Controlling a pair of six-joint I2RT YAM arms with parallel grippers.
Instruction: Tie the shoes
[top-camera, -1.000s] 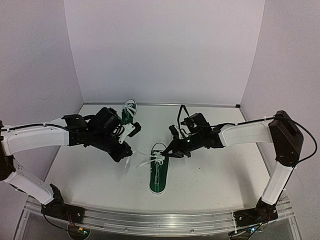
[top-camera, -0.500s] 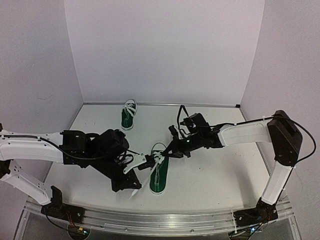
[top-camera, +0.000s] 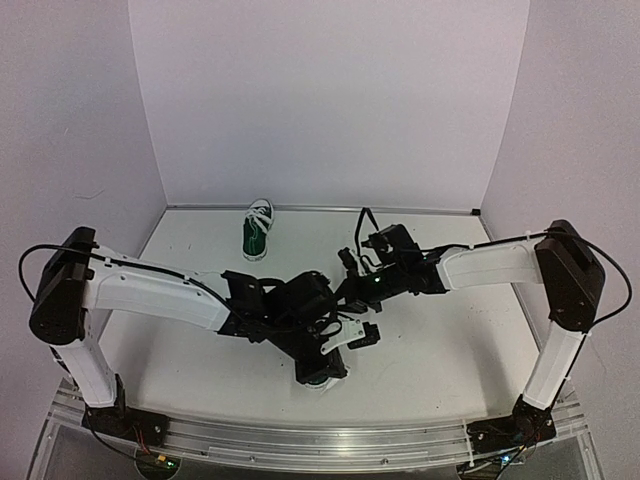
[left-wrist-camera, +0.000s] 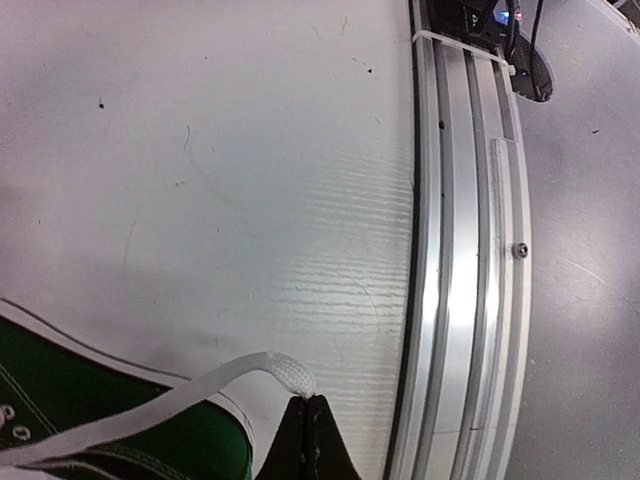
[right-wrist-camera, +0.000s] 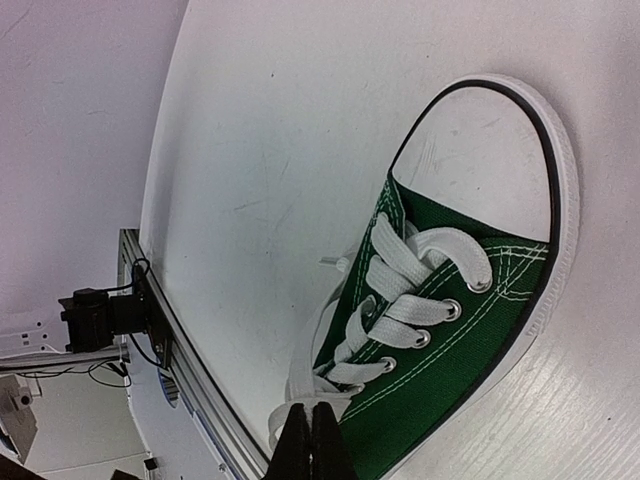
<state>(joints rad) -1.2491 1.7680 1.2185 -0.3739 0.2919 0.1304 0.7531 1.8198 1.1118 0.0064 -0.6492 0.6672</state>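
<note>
I see my left claw (left-wrist-camera: 305, 418) pinching one white lace (left-wrist-camera: 190, 395) just beside the green shoe (right-wrist-camera: 470, 335); my right claw (right-wrist-camera: 310, 428) pinches a second lace (right-wrist-camera: 295, 390) partway along

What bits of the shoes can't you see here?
Top view: the near shoe is mostly hidden under the left arm, so its knot cannot be seen.
Top view: the far shoe is too small to tell whether its laces are tied.
Left wrist view: the picture edge cuts off most of the near shoe and its lace.
Right wrist view: the bottom edge cuts off the heel.
</note>
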